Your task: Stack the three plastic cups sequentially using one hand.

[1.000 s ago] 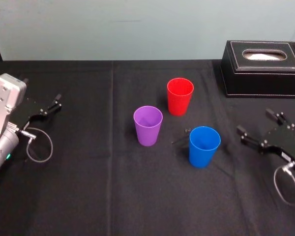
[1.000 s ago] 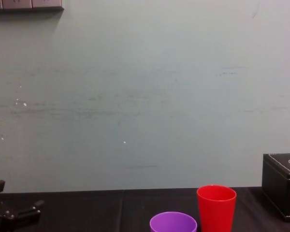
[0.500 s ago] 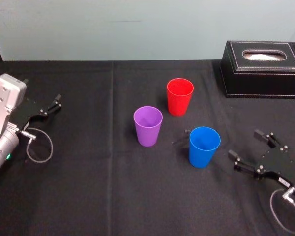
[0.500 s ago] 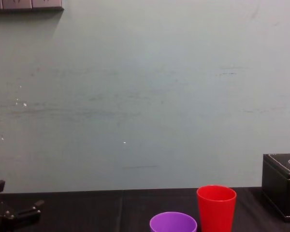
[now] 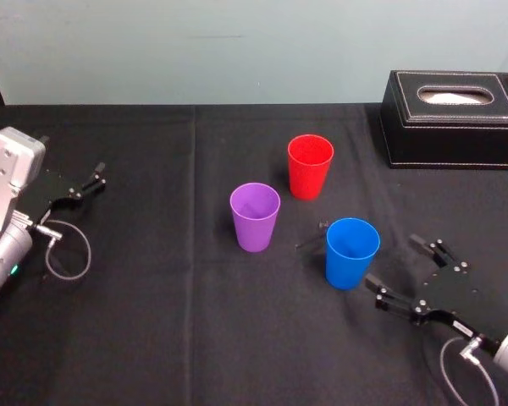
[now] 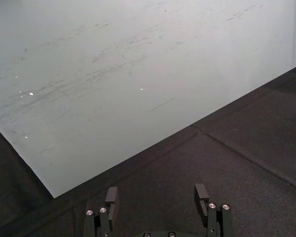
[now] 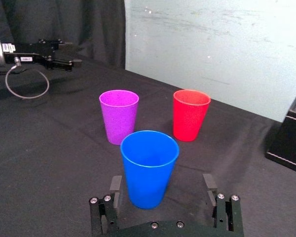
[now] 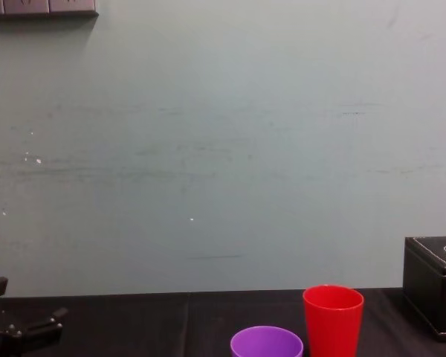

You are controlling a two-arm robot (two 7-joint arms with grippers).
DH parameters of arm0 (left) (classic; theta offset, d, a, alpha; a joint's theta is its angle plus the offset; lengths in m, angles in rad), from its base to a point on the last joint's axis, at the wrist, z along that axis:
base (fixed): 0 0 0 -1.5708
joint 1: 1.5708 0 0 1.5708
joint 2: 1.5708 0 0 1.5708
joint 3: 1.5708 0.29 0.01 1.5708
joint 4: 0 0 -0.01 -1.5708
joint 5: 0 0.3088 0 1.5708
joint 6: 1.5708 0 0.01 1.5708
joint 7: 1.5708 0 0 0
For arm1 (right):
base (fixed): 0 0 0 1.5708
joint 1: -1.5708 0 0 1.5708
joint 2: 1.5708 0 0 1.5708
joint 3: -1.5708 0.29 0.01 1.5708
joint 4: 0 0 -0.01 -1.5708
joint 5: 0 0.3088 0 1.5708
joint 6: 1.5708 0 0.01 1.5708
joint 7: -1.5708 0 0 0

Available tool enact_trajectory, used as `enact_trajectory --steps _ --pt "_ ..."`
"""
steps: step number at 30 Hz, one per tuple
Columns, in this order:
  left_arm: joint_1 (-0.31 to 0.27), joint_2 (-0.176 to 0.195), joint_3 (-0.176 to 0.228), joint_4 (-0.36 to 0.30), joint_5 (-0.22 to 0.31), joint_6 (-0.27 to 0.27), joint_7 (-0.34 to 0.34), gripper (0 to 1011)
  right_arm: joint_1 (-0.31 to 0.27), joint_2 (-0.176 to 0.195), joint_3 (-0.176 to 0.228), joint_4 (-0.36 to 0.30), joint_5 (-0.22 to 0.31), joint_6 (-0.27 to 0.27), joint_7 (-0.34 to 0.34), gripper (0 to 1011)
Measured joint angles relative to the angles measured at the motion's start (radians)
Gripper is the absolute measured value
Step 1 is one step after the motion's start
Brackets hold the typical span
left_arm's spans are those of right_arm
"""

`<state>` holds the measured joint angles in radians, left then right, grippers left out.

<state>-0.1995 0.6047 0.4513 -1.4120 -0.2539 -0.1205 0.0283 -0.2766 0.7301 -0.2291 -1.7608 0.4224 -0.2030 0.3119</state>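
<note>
Three plastic cups stand upright and apart on the black cloth: a red cup [image 5: 310, 165] farthest back, a purple cup [image 5: 255, 216] to its left front, and a blue cup [image 5: 351, 252] nearest. My right gripper [image 5: 395, 264] sits low just right of the blue cup, open and pointing at it, with nothing held. The right wrist view has the blue cup [image 7: 149, 168] right ahead of the spread fingers [image 7: 116, 185], untouched, with the purple cup [image 7: 119, 116] and red cup [image 7: 191, 114] behind. My left gripper [image 5: 89, 180] rests open at the far left.
A black stitched tissue box [image 5: 453, 114] stands at the back right, behind my right arm. A pale wall runs along the table's far edge. A looped cable [image 5: 66, 251] hangs by the left arm. The chest view catches the red cup [image 8: 332, 320] and the purple cup's rim [image 8: 266, 342].
My right gripper has come nearer to me and swung left, from beside the tissue box's front to just right of the blue cup. Cups and left arm have not moved.
</note>
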Motion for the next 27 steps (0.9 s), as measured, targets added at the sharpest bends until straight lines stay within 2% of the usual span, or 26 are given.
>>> enact_trajectory --steps 3,13,27 --pt "0.0 0.0 0.0 0.0 0.0 0.0 0.0 1005 0.016 -0.02 -0.013 0.005 -0.018 0.017 0.003 1004" --pt "0.0 0.0 0.0 0.0 0.0 0.0 0.0 1005 0.062 -0.084 -0.028 0.028 -0.026 0.078 0.008 1004" --pt "0.0 0.0 0.0 0.0 0.0 0.0 0.0 1005 0.113 -0.168 -0.041 0.058 -0.074 0.103 0.004 1004"
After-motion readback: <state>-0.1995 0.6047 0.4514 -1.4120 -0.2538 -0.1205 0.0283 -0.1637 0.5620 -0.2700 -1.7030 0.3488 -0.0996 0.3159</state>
